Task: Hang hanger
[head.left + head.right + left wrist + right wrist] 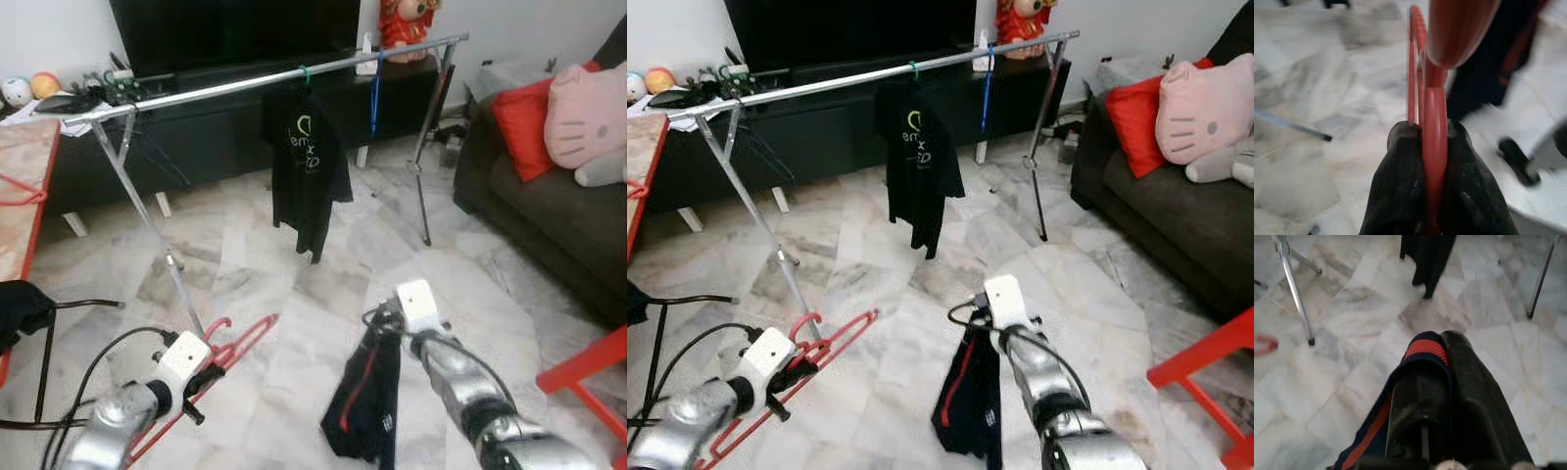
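- Clamping a red hanger (220, 354), the left gripper (201, 380) sits low, short of the rail (265, 83).
- Right gripper (384, 323) pinches a dark garment (364, 401) dangling over the floor (294, 284).
- Beyond, a black shirt (309, 166) hangs from the rail.

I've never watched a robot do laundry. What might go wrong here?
The left gripper pinches the red hanger by one thin edge, so it could twist or slip. The right gripper holds the dark garment by a small fold; it hangs low and may drag on the floor or drop.
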Controlling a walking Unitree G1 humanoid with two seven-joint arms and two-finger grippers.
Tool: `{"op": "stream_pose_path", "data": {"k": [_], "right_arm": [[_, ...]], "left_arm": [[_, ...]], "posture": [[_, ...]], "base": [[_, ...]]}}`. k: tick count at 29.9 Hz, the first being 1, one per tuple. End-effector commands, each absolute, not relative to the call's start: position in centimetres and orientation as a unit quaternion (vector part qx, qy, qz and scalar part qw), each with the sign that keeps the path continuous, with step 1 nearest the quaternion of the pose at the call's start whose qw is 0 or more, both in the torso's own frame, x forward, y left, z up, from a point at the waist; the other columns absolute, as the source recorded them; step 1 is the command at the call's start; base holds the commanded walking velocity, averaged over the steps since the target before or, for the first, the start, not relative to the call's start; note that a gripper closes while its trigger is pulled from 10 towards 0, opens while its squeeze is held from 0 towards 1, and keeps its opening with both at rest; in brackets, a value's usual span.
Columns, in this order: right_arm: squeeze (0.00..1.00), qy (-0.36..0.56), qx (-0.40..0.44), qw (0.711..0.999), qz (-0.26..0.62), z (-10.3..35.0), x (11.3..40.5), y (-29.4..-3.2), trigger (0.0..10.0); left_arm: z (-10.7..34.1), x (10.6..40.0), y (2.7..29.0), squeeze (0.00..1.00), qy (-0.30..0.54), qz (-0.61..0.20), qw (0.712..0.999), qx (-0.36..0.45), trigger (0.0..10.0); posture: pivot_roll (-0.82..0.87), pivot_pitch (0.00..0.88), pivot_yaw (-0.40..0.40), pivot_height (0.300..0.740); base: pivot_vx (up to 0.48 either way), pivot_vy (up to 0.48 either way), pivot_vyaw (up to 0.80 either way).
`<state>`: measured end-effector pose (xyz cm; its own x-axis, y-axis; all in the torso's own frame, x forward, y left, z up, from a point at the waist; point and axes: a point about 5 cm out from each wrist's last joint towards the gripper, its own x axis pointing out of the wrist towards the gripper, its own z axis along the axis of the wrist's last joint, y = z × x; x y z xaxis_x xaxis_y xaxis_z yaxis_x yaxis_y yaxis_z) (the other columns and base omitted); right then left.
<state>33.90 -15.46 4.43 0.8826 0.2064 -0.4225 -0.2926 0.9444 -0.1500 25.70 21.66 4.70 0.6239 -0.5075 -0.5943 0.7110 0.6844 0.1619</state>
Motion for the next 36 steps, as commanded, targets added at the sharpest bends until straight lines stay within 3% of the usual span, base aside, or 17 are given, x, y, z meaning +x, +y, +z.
{"op": "stream_pose_path", "data": {"k": [1, 3, 15, 31, 36], "right_arm": [[0.00, 0.185, -0.113, 0.967, 0.135, 5.9, 35.0, -15.1, 10.0], [0.00, 0.186, -0.120, 0.965, 0.141, 6.3, 35.3, -14.7, 10.0], [0.00, 0.205, -0.115, 0.955, 0.181, 7.3, 36.1, -12.9, 10.0], [0.00, 0.237, -0.117, 0.940, 0.218, 6.7, 35.8, -10.8, 10.0], [0.00, 0.238, -0.106, 0.940, 0.219, 6.7, 35.7, -10.4, 10.0]], "left_arm": [[5.5, 25.5, 20.7, 0.00, 0.266, -0.386, 0.862, 0.193, 10.0], [6.5, 25.3, 20.0, 0.00, 0.269, -0.423, 0.845, 0.188, 10.0], [8.9, 24.9, 17.8, 0.00, 0.278, -0.488, 0.816, 0.133, 10.0], [9.9, 24.7, 15.4, 0.00, 0.260, -0.518, 0.808, 0.107, 10.0], [9.7, 25.1, 15.3, 0.00, 0.257, -0.503, 0.817, 0.114, 10.0]], "posture": [[0.03, 0.000, -0.017, 0.740], [0.03, 0.000, -0.017, 0.740], [0.03, 0.000, -0.021, 0.740], [0.05, 0.000, -0.036, 0.740], [0.05, 0.000, -0.035, 0.740]], "base": [[0.000, 0.000, 0.00], [0.000, 0.000, 0.00], [0.000, 0.000, 0.00], [0.000, 0.000, 0.00], [0.000, 0.000, 0.00]]}}
